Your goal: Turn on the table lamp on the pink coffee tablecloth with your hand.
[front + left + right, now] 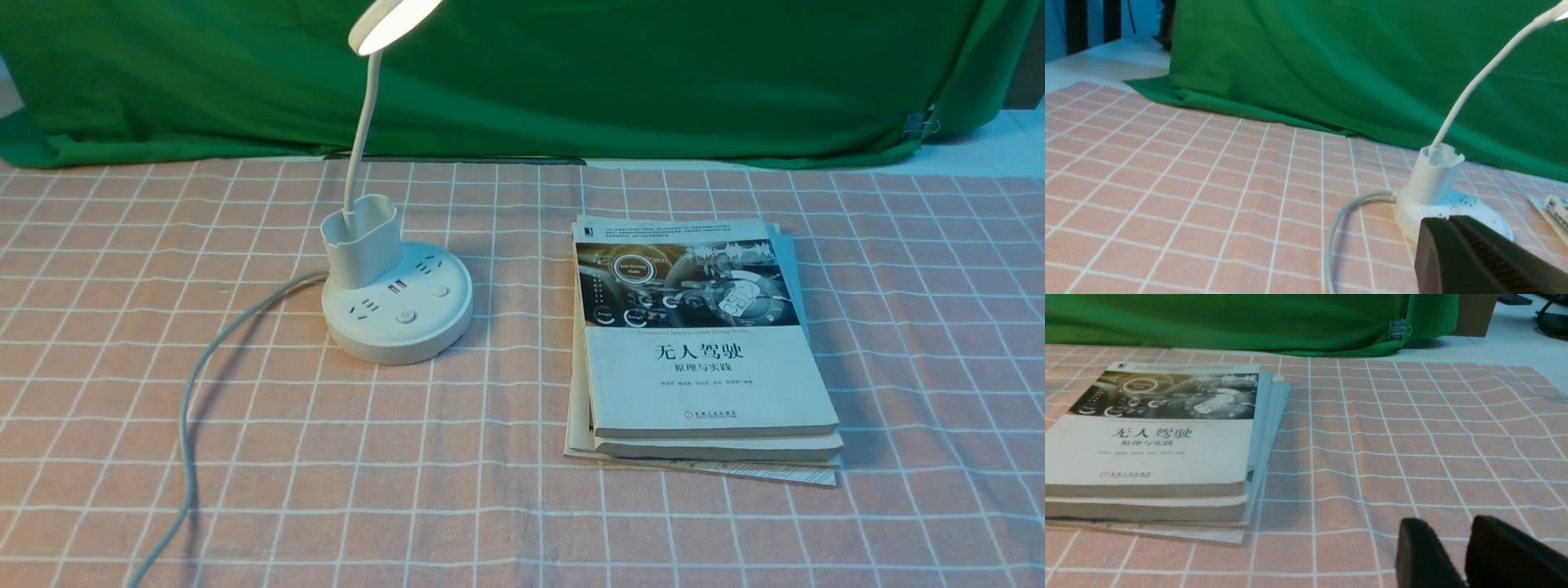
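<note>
One table lamp (pixel 433 322), already lit, on the left of the pink coffee tablecloth (pixel 506 506). Base looks stable, neck (pixel 363 131) bendy; press the base button, don't grab. Left fingers (pixel 1439 218) closed, right fingers (pixel 1443 522) apart, empty.

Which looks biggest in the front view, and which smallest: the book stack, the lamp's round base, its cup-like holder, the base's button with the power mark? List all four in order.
1. Book stack
2. Round base
3. Cup-like holder
4. Button with the power mark
</note>
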You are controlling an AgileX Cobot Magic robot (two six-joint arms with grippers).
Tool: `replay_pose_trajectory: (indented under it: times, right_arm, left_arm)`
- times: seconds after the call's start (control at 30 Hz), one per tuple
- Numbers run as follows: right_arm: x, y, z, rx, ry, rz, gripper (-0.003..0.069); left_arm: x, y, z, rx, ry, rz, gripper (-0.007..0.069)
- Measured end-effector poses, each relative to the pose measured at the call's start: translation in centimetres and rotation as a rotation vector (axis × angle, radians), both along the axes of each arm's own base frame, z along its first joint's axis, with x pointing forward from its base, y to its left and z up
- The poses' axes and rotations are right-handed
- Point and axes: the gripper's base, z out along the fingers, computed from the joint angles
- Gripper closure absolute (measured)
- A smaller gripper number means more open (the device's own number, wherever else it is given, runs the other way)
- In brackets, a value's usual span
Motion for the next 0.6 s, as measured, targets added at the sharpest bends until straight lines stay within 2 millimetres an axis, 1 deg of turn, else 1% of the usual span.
replay_pose_trajectory:
  times: [0.1, 0.17, 0.3, 0.6]
  right_arm:
    - [0.0, 0.0, 0.0, 0.0, 0.0, 0.0, 0.0421]
    - [0.0, 0.0, 0.0, 0.0, 0.0, 0.0, 0.0421]
    - [0.0, 0.0, 0.0, 0.0, 0.0, 0.0, 0.0421]
    - [0.0, 0.0, 0.0, 0.0, 0.0, 0.0, 0.0421]
  left_arm:
    - [-0.1, -0.1, -1.1, 0.04, 0.112, -0.019, 0.0603]
    - [-0.1, -0.2, -1.4, 0.09, 0.139, -0.03, 0.0603]
    - [-0.1, -0.3, -1.4, 0.132, 0.143, -0.045, 0.0603]
    - [-0.1, -0.3, -1.3, 0.142, 0.129, -0.044, 0.0603]
